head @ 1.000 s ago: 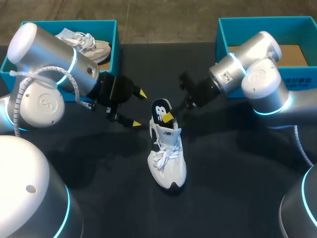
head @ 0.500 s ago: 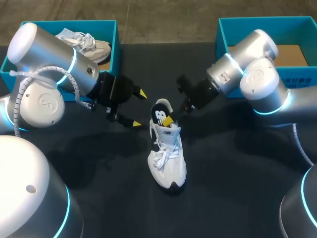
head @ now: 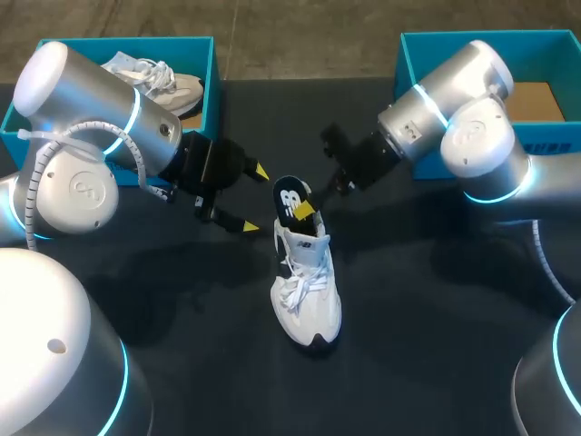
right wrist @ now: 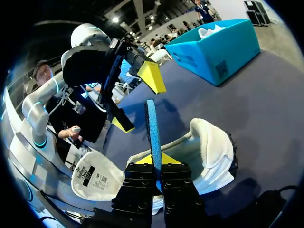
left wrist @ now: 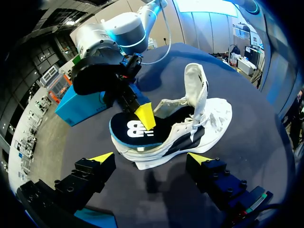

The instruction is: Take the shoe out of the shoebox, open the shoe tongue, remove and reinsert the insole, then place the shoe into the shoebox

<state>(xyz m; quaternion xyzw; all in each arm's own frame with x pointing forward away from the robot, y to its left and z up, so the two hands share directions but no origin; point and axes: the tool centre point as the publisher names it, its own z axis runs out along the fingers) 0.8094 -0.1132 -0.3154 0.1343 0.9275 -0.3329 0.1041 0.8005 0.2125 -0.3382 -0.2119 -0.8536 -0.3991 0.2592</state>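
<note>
- My right gripper (head: 309, 207) is pinched on the heel end of the insole (head: 290, 201). In the right wrist view both fingers (right wrist: 142, 176) are pressed against the thin blue edge of the insole (right wrist: 153, 133), which runs straight out ahead of them.
- My left gripper (head: 254, 200) is spread wide and holds nothing. It hangs just beside the shoe's heel, on my left, clear of the shoe.
- The shoe (head: 307, 291) stands upright on its sole on the black table (head: 408, 318), about midway between the two teal boxes. Its toe points toward me and its heel away.
- In the left wrist view the shoe (left wrist: 190, 123) lies side-on ahead of my left fingers, with its tongue (left wrist: 194, 80) standing up.
- In that view the insole (left wrist: 135, 133) is dark with a white logo. Its heel end is raised above the collar and its front runs down into the shoe. One yellow tip of my right gripper (left wrist: 145, 115) lies on top of it.
- The laces (head: 295, 292) lie loose over the forefoot.
- The left box (head: 213, 82) holds a second pale shoe (head: 159, 77).
- The right box (head: 408, 54) sits behind my right arm, and I see a brown floor inside it.
</note>
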